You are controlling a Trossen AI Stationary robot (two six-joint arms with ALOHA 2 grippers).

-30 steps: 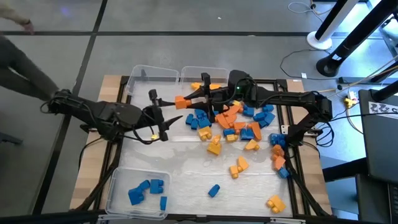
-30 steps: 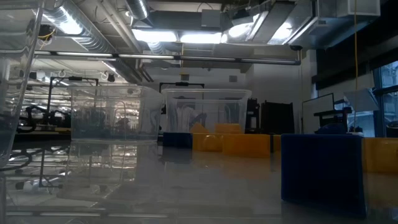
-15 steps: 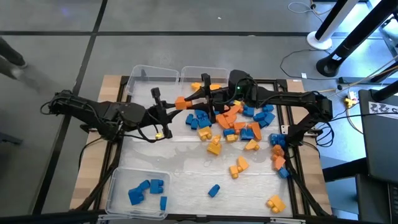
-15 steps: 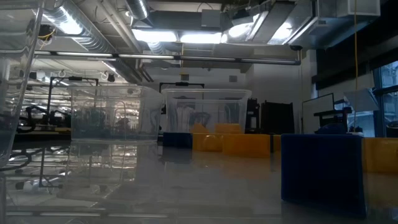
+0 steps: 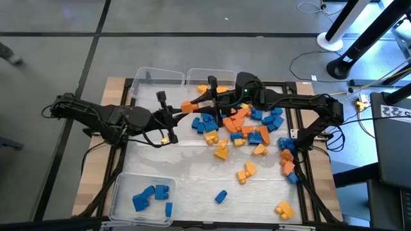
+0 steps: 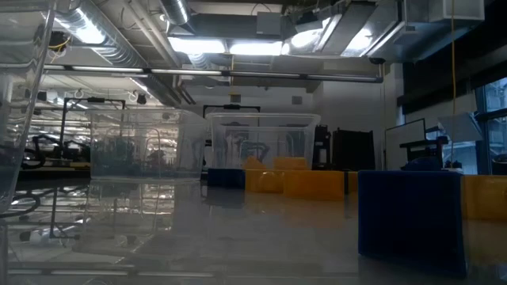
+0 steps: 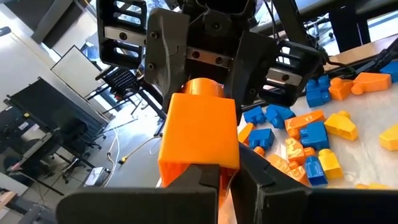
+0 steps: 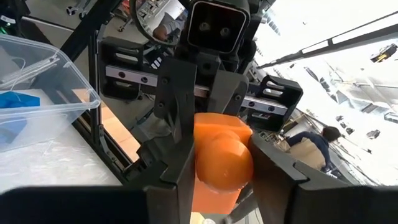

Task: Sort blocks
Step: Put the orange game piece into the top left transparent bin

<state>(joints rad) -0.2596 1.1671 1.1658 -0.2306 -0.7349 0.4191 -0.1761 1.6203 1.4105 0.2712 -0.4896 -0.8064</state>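
No words, brand names, numbers or signs can be read in any of the views. At the right edge of the high view a board [image 5: 393,111] carries black-and-white square marker patterns, which hold no letters or digits.

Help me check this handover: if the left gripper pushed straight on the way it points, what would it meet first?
The left gripper is shut on the orange plastic toy brick. Just beyond, the right gripper grips the same brick from the opposite side, so it would probably run into those dark fingers first.
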